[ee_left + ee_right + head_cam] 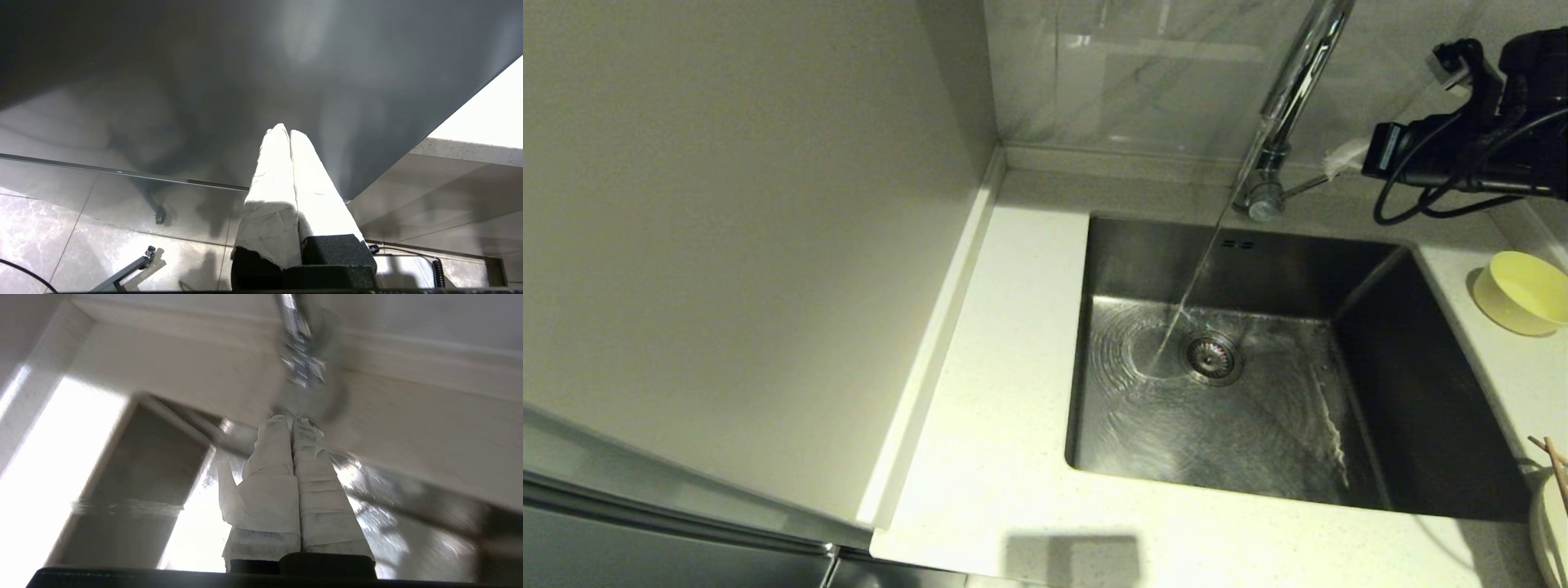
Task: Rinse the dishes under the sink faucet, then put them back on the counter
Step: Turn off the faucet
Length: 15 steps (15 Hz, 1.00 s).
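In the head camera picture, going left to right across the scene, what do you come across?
Bare counter → water stream → drain strainer → faucet → right claw → yellow bowl

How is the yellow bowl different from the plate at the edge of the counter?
The bowl is pale yellow and nearly all in view; the plate is cream-white and mostly cut off at the picture's edge. The plate carries chopsticks; the bowl looks empty. Both sit on the counter right of the sink.

Black right arm with looped black cables; white tape wrapping on gripper fingers, black base behind.
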Motion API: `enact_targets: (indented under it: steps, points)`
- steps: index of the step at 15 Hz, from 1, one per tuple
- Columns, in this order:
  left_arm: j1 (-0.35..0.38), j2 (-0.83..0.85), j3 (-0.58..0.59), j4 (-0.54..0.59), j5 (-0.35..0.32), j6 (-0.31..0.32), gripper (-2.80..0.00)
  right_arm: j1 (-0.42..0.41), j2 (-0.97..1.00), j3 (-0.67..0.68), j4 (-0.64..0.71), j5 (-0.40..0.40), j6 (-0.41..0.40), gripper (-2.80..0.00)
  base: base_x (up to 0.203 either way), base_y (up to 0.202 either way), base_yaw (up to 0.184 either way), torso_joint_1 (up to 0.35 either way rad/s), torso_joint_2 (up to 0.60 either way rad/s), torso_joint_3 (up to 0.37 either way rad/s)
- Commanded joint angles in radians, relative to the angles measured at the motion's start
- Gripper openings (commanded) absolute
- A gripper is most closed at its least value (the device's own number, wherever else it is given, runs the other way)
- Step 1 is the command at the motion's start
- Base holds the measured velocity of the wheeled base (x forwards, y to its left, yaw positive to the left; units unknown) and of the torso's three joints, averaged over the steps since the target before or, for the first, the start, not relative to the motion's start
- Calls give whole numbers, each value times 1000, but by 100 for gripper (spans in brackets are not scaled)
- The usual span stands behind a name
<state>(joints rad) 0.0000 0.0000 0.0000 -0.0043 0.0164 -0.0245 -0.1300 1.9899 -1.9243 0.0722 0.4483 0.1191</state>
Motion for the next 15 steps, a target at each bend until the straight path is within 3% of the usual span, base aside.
enact_targets:
  steps: [1,5,13,15]
  points:
    - [0,-2,0,0,0,0,-280,-34,-73,84,8,5,-120,-280,0,0,0,0,0,0]
    - [0,-2,0,0,0,0,-280,-55,-92,226,3,9,-360,-280,0,0,0,0,0,0]
    - [0,-2,0,0,0,0,-280,-25,68,112,2,10,-361,-280,0,0,0,0,0,0]
    - [0,-2,0,0,0,0,-280,-9,104,53,2,10,-324,-280,0,0,0,0,0,0]
